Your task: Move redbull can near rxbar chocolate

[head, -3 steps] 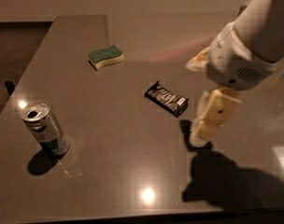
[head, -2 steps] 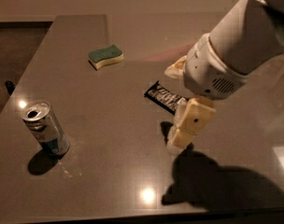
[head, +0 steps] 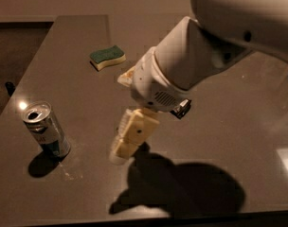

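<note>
The redbull can [head: 45, 129], silver with a teal-blue lower part and an open pull-tab top, stands upright on the dark table [head: 220, 141] at the front left. My gripper [head: 119, 151] hangs low over the table to the right of the can, about a can's height away from it, and holds nothing. The rxbar chocolate [head: 182, 109] is almost fully hidden behind my arm. Only one dark crimped end shows, at the right of the wrist.
A green-and-yellow sponge [head: 107, 57] lies at the back of the table, behind the gripper. My large white arm [head: 205, 56] fills the upper right and casts a broad shadow on the table's front. The table's left edge runs close to the can.
My arm has swung left and toward the front, from right of the rxbar to between it and the can. It now covers the bar. The can and the sponge have not moved.
</note>
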Robot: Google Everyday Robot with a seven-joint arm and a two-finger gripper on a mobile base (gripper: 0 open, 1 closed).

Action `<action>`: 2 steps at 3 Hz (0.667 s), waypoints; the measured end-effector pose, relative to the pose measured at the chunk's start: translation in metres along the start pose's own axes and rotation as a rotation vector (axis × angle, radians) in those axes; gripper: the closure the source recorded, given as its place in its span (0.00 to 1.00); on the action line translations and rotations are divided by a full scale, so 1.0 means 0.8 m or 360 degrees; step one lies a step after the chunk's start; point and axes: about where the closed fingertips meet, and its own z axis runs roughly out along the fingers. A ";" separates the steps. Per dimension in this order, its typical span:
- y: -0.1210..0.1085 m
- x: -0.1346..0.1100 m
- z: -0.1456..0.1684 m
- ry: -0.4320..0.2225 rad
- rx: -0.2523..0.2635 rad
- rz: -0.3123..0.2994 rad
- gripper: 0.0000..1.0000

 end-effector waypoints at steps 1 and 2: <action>0.004 -0.039 0.032 -0.0115 -0.0017 0.0022 0.00; 0.008 -0.071 0.066 -0.0177 -0.0045 0.0049 0.00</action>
